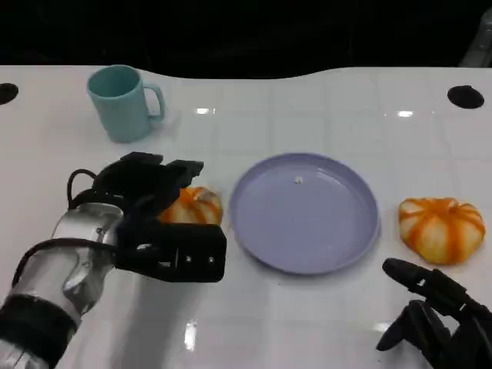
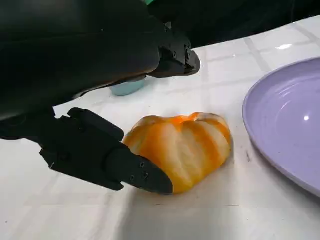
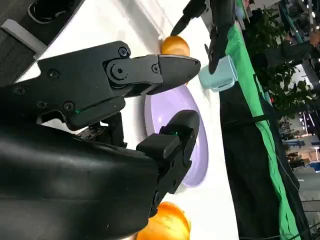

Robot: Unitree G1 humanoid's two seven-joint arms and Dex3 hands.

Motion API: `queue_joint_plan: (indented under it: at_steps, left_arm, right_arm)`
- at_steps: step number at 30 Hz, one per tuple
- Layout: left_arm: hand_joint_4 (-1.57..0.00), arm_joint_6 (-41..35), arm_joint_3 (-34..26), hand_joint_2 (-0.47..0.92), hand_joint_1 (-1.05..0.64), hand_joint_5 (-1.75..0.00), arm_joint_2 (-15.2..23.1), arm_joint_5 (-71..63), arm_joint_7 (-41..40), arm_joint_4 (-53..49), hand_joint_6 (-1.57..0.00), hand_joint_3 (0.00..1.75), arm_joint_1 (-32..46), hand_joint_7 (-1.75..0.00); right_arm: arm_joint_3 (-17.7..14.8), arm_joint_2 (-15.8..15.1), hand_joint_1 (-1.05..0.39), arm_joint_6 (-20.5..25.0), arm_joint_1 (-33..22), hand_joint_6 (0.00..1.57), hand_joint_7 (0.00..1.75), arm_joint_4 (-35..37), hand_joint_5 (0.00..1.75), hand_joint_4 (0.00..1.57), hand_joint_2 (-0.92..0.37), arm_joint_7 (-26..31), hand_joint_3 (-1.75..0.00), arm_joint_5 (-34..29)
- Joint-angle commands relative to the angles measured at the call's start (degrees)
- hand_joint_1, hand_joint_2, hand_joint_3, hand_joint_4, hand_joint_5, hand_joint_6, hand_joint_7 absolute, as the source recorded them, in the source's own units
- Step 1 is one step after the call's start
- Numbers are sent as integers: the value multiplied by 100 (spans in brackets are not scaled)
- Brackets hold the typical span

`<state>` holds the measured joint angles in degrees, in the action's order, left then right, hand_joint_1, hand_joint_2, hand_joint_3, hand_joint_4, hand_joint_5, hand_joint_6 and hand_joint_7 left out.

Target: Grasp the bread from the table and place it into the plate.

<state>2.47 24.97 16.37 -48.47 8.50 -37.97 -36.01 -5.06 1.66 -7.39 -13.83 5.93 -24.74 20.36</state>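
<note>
An orange-striped bread (image 1: 197, 206) lies on the white table just left of the lavender plate (image 1: 304, 211). My left hand (image 1: 157, 223) is cupped over its left side. In the left wrist view the thumb (image 2: 131, 170) is beside the bread (image 2: 186, 147), which rests on the table, while the other fingers (image 2: 170, 57) hover above it without contact. A second striped bread (image 1: 441, 227) sits right of the plate. My right hand (image 1: 438, 317) rests low at the front right, fingers apart and holding nothing, close to that second bread (image 3: 167, 226).
A teal mug (image 1: 121, 102) stands at the back left, beyond my left hand. Two dark round holes (image 1: 466, 96) mark the table's far corners. The plate (image 2: 287, 127) holds nothing.
</note>
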Motion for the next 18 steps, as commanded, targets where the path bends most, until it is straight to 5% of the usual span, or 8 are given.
queue_joint_plan:
  at_steps: [1,12,17,18]
  left_arm:
    - [-8,-119,186,75,-48,-11,-340,166,14,-1520,-19,0,-720,-1]
    - [-16,66,599,76,-49,-8,-694,268,-543,-2978,-25,0,-1252,-2]
    - [-30,436,685,82,-30,-9,-722,306,-1042,-3310,-38,2,-1240,-3]
    - [-50,494,642,88,-25,-16,-720,370,-1106,-3365,-55,6,-1271,-8]
  right_arm:
    - [-12,-105,-76,80,-72,91,50,-132,151,62,-92,-74,-30,78]
    - [-15,-69,-76,91,-129,91,49,-207,150,62,-92,-81,-30,92]
    - [-16,-74,-76,121,-131,92,49,-216,149,64,-92,-119,-29,158]
    - [-10,-84,-76,116,-139,92,48,-227,149,63,-92,-121,-29,152]
